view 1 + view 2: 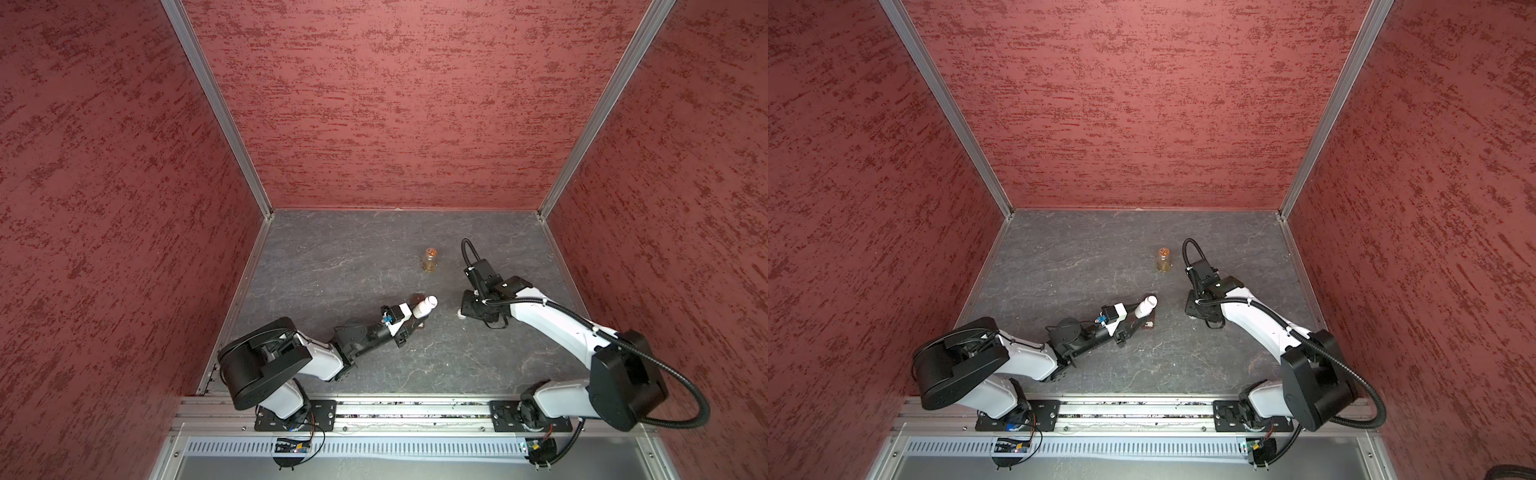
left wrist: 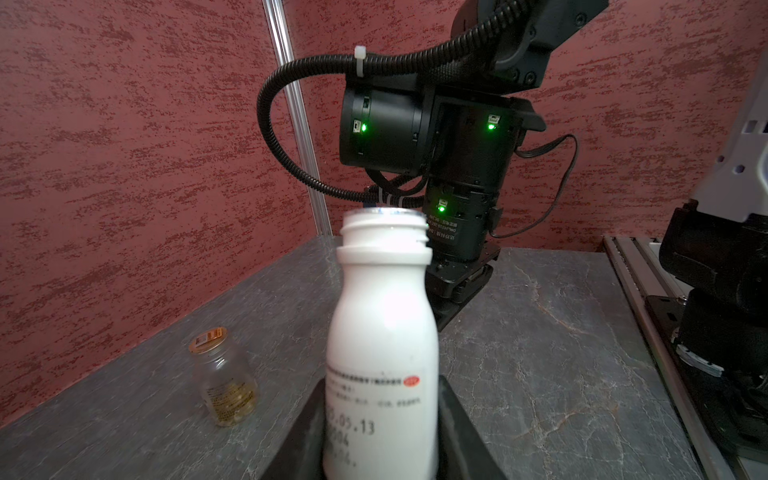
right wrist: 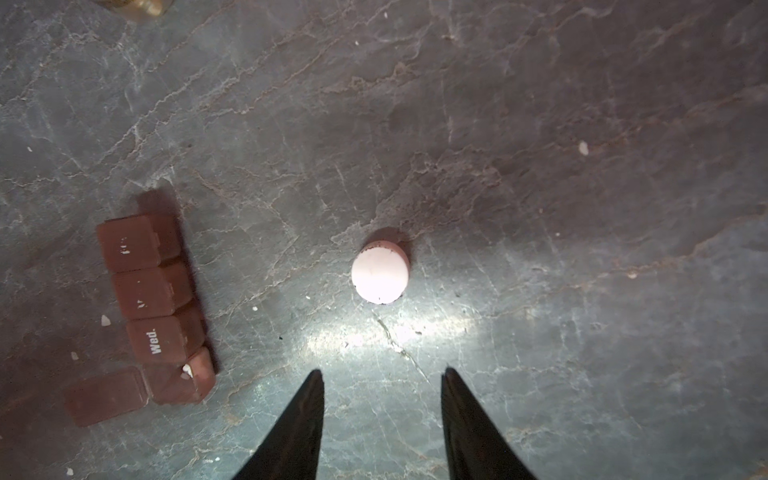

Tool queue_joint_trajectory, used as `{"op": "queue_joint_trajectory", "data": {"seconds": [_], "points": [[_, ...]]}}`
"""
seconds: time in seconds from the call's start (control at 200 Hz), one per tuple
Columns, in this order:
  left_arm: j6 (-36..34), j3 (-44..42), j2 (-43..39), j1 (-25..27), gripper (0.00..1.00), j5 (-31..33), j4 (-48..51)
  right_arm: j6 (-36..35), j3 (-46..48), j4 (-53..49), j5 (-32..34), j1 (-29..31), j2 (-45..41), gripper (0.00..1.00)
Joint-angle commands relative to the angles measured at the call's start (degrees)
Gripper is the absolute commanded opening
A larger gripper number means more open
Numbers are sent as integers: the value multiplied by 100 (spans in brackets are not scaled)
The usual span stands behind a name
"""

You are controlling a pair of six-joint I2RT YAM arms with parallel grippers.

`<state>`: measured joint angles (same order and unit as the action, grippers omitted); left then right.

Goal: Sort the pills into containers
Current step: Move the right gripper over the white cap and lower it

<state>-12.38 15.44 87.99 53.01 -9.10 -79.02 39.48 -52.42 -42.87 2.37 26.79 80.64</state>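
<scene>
The left gripper (image 2: pixel 380 434) has its jaws clamped on the lower body of a small white plastic bottle (image 2: pixel 382 324), whose threaded mouth is uncapped. The right gripper (image 3: pixel 382 371) hangs over the grey veined counter (image 3: pixel 561 145), jaws apart with nothing between them. A round whitish cap (image 3: pixel 380 272) lies flat on the counter just ahead of the tips.

The narrow dark-brown strip box of square compartments (image 3: pixel 151 291) rests on the counter off to one side of the cap. Three lids are down (one reads "Wed.") and the end compartment (image 3: pixel 183 380) has its lid flipped open. In a top view the box shows just beneath the tilted bottle. A clear amber bottle with an orange cap (image 1: pixel 430 259) stands apart.

Pouring looks done, so recapping seems to be the step in hand. Next, I judge, the right gripper must pick up the cap and put it back on the bottle, or pills may scatter across the counter.
</scene>
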Motion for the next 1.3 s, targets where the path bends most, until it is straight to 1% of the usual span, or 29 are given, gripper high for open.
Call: {"op": "queue_joint_trajectory", "data": {"seconds": [0.0,0.366,0.822,1.102,1.292], "points": [[-45,-79,-27,25,0,-97,-192,-86,-230,77,209,-40,212,48],[-150,-161,-119,23,0,-161,-184,-164,-579,80,166,-41,954,52],[-177,-199,-143,2,0,-221,-184,-152,-707,-62,294,-33,1355,52],[-203,-199,-135,4,0,-261,-183,-143,-743,-57,246,-34,1569,51],[-216,-217,-154,2,0,-272,-184,-152,-759,-37,196,-33,1659,48]]}}
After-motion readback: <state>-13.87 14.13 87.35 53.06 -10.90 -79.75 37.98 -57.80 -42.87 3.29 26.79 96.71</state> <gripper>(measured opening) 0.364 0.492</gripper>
